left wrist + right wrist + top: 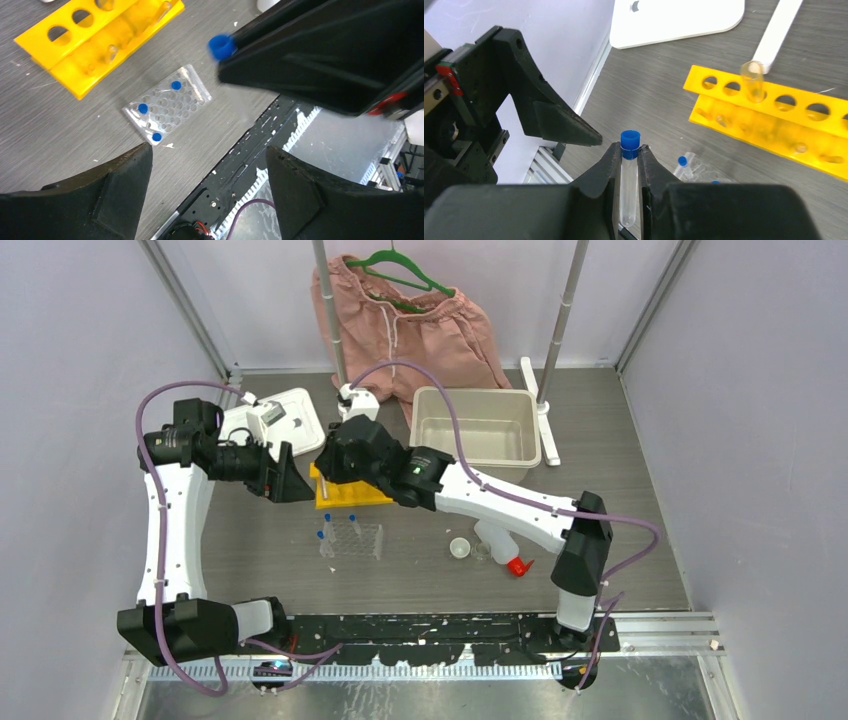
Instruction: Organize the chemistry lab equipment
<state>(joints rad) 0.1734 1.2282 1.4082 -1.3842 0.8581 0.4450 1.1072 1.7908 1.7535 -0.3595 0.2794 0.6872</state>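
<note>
My right gripper (629, 150) is shut on a clear blue-capped tube (630, 139) and holds it in the air, cap outward. In the top view this gripper (324, 466) hovers over the left end of the yellow holed rack (352, 492). My left gripper (292, 482) is open and empty, close beside it. In the left wrist view (208, 150) the held tube's cap (220, 46) shows. The clear grid rack (166, 103) holds three blue-capped tubes. One clear tube (754, 80) stands in the yellow rack (774, 120). The squeeze bottle (500, 545) lies beside a white dish (460, 548) and a tiny beaker (481, 551).
A beige bin (478, 425) stands at the back right and a flat white tray at the back left. Pink shorts on a green hanger (410, 320) hang from a stand whose white foot (540, 415) lies beside the bin.
</note>
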